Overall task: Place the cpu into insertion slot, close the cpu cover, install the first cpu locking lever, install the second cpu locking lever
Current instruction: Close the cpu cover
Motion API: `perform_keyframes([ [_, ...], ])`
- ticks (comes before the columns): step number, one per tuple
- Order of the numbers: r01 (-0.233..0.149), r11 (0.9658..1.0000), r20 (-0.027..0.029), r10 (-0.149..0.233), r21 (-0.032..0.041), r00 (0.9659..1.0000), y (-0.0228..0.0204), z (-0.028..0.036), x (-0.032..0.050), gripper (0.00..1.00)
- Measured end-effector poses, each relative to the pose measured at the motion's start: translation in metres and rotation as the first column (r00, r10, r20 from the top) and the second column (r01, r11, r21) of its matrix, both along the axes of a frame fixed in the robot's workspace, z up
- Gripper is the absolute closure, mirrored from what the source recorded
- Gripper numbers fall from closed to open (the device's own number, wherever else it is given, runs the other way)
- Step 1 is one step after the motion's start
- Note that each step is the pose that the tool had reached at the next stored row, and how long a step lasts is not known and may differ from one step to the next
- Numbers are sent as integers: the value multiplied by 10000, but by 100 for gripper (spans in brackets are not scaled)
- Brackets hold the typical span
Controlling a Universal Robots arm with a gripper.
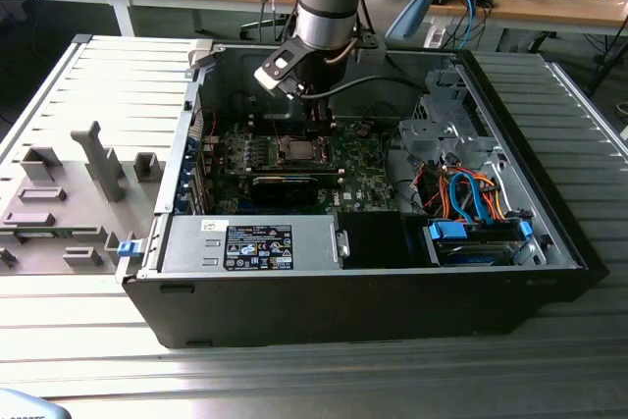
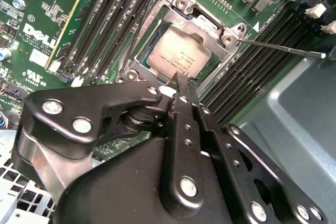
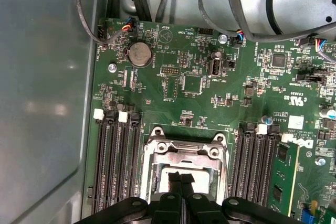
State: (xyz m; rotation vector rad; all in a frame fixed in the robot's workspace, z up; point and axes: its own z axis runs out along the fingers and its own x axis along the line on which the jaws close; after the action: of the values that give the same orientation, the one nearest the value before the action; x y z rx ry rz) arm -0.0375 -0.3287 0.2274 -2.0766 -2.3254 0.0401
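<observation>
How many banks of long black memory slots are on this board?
2. One bank lies between the socket and the grey case wall; the other is on the socket's opposite side. The fingers hide part of the board, so another could be hidden.

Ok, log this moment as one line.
cpu: in insertion slot | cpu cover: lying over it | gripper: shut, tips at cover edge | locking lever: sticking out sideways

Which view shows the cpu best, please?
The second wrist view: almost the whole top of the cpu shows. In the first wrist view the gripper hides much of it; the exterior view shows it from afar.
</observation>
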Motion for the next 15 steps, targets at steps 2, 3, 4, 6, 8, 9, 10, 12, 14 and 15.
perform_keyframes([
  [2, 1, 10000, 0, -1, 0, 10000, 0, -7, -7, 89],
  [3, 1, 10000, 0, -1, 0, 10000, 0, -12, -12, 89],
  [4, 1, 10000, 0, -1, 0, 10000, 0, -14, -14, 89],
  [6, 1, 10000, 2, -1, 1, 10000, 0, -22, -20, 89],
  [8, 1, 10000, 1, -1, 0, 10000, 0, -33, -29, 89],
  [9, 1, 10000, 1, -1, 0, 10000, 0, -39, -35, 89],
  [10, 1, 10000, 1, -1, 0, 10000, 0, -42, -38, 89],
  [12, 1, 10000, 0, -1, 0, 10000, 0, -49, -44, 89],
  [14, 1, 10000, 0, -1, 0, 10000, 0, -57, -52, 89],
  [15, 1, 10000, 0, -1, 0, 10000, 0, -60, -54, 89],
])
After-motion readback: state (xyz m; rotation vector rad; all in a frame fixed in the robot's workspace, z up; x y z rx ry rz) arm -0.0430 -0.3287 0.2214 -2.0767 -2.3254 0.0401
